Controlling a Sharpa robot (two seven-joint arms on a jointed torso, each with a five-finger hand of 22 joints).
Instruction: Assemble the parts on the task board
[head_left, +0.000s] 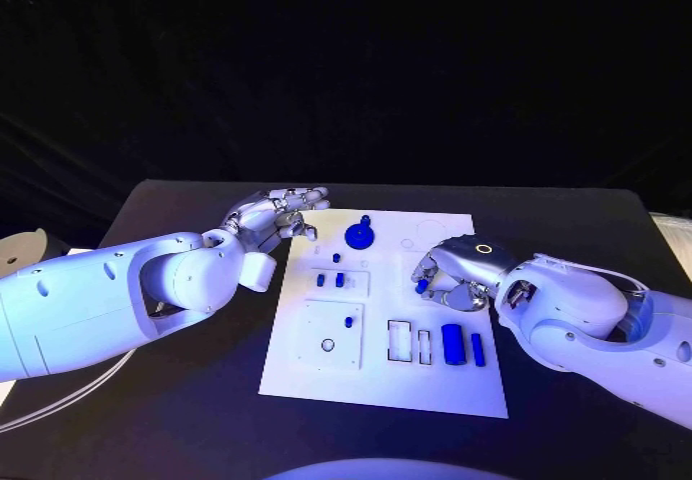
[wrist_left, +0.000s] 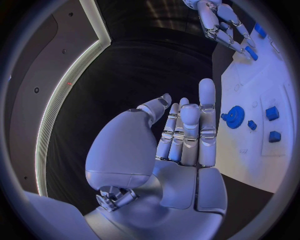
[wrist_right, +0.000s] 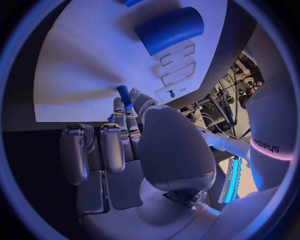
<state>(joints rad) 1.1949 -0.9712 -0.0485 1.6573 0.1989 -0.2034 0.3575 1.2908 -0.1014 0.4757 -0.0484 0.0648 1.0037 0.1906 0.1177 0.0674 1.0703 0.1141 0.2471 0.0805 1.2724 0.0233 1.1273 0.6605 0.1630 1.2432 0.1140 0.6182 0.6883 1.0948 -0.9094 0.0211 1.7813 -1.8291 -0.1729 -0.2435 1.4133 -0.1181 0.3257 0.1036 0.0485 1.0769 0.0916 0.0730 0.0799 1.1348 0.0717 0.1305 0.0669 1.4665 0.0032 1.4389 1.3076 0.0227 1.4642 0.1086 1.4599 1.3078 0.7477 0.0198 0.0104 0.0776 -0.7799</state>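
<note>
While both arms reach in over the black table (head_left: 173, 420), I read the white task board (head_left: 378, 385) lying flat at the table's middle, long side running away from the robot. My right hand (head_left: 454, 275) sits over the board's right half, fingers curled downward, and the right wrist view shows a small blue peg (wrist_right: 124, 95) pinched at the fingertips (wrist_right: 119, 107), its free end pointing toward the board surface; I cannot tell whether the peg touches the board. My left hand (head_left: 271, 215) hovers at the board's far left corner with fingers held straight and close together, thumb apart, gripping nothing; the left wrist view confirms an empty palm. On the board I note a blue gear (head_left: 359, 237) near the far edge, close to the left hand's fingertips. Two short blue pegs (head_left: 330, 281) stand side by side in a raised oblong block at mid-board. Nearer the robot, a square block carries one small blue pin (head_left: 348, 321). Beside it, toward the right, a large blue cylinder (head_left: 454, 343) and a thinner blue rod (head_left: 479, 349) lie parallel, just apart.
</note>
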